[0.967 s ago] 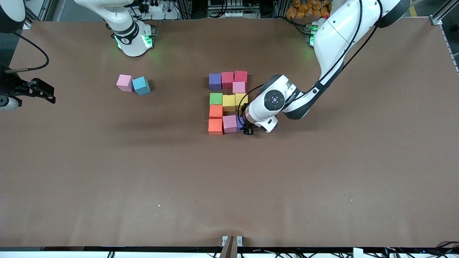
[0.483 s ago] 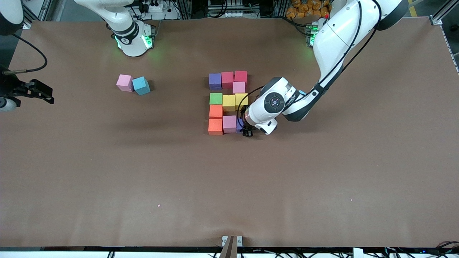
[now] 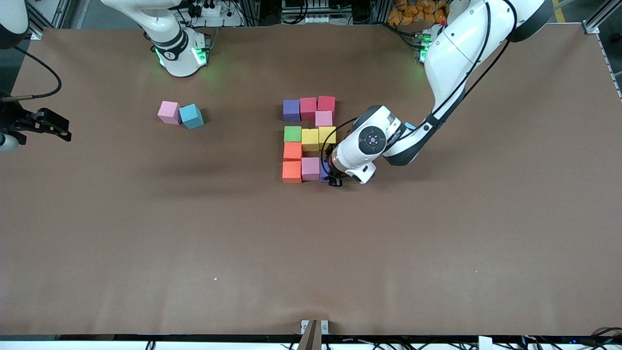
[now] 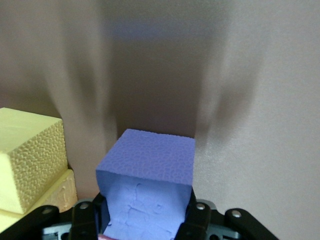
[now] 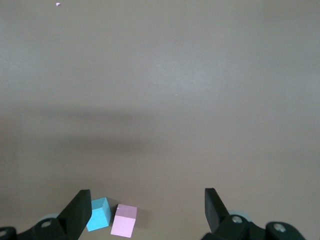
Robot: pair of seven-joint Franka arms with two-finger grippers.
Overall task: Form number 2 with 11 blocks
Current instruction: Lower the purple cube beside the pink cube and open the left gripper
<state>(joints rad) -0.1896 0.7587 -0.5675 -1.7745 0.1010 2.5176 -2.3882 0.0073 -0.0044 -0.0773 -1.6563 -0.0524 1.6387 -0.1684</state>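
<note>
The blocks lie in the middle of the table as a blocky digit: purple (image 3: 291,110), two red (image 3: 308,108), pink (image 3: 323,118), green (image 3: 292,133), two yellow (image 3: 310,139), two orange (image 3: 292,151) and pink (image 3: 311,168). My left gripper (image 3: 333,179) is shut on a second purple block (image 4: 150,165), low at the table beside that last pink block, in the row nearest the front camera. Only a sliver of this purple block (image 3: 324,171) shows under the hand. A yellow block (image 4: 30,155) sits close beside it. My right gripper (image 3: 48,124) waits open at the right arm's end of the table.
A loose pink cube (image 3: 168,112) and a light-blue cube (image 3: 191,116) touch each other toward the right arm's end, below the open right gripper (image 5: 147,210), where they show as pink (image 5: 123,220) and light-blue (image 5: 98,214). Bare brown table (image 3: 311,253) fills the half nearer the front camera.
The left hand has edged slightly toward the pink block with the purple block in it. The right gripper has drifted a little toward its end of the table.
</note>
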